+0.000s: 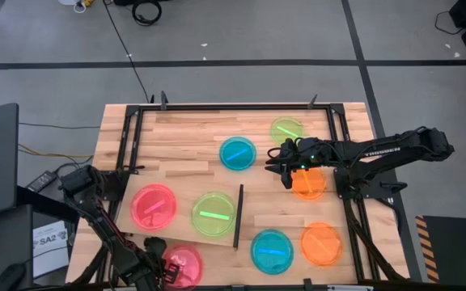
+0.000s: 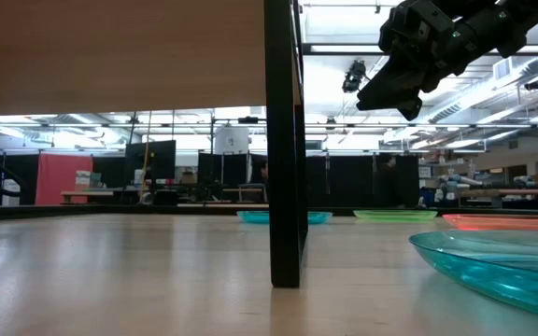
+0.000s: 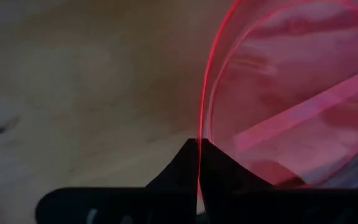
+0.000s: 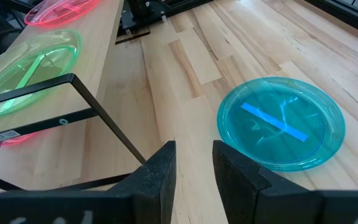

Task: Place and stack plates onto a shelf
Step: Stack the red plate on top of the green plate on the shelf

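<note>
The shelf [image 1: 186,233] is a pale panel with a black upright strip [image 1: 238,215] along its right edge. A pink plate [image 1: 153,206] and a green plate [image 1: 213,213] lie flat on it. My left gripper [image 1: 158,271] is shut on a second pink plate [image 1: 184,265] at the table's near-left edge. My right gripper [image 1: 285,167] is open and empty. It hangs above the table between a blue plate [image 1: 237,153] and an orange plate [image 1: 308,184]. In its wrist view the fingers [image 4: 194,155] point at bare table between the blue plate [image 4: 281,124] and the shelf. My left gripper pinches the pink plate's rim [image 3: 200,134] between its two fingers, which close on the edge from the plate's left side. In the high view the plate looks roughly level. Whether it is lifted or rests on the table, I cannot tell.
A green plate [image 1: 286,129] lies at the far right, an orange plate [image 1: 322,242] and a blue plate [image 1: 272,250] at the near right. A black frame [image 1: 132,121] runs around the tabletop. The shelf's black bracket [image 4: 86,106] stands near my right gripper.
</note>
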Controlling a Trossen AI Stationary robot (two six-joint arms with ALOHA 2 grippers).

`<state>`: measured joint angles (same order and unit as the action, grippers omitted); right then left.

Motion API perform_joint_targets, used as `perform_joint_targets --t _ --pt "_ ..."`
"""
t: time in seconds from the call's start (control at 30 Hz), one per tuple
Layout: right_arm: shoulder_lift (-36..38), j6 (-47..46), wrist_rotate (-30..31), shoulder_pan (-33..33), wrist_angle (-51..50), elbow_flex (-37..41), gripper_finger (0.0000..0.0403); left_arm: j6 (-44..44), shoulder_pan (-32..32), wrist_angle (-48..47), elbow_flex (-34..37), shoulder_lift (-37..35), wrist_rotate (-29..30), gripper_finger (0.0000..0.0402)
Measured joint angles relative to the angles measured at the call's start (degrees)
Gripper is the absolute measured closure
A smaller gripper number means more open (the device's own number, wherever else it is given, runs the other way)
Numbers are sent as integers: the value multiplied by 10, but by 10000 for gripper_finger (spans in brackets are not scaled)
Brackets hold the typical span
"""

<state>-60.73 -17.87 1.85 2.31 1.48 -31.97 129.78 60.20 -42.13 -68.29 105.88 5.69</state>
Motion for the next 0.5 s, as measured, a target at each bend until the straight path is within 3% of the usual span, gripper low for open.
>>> perform_joint_targets --t 0.5 --pt "0 0 0 0 0 0 291 -4 0 66 0 -10 3 394"
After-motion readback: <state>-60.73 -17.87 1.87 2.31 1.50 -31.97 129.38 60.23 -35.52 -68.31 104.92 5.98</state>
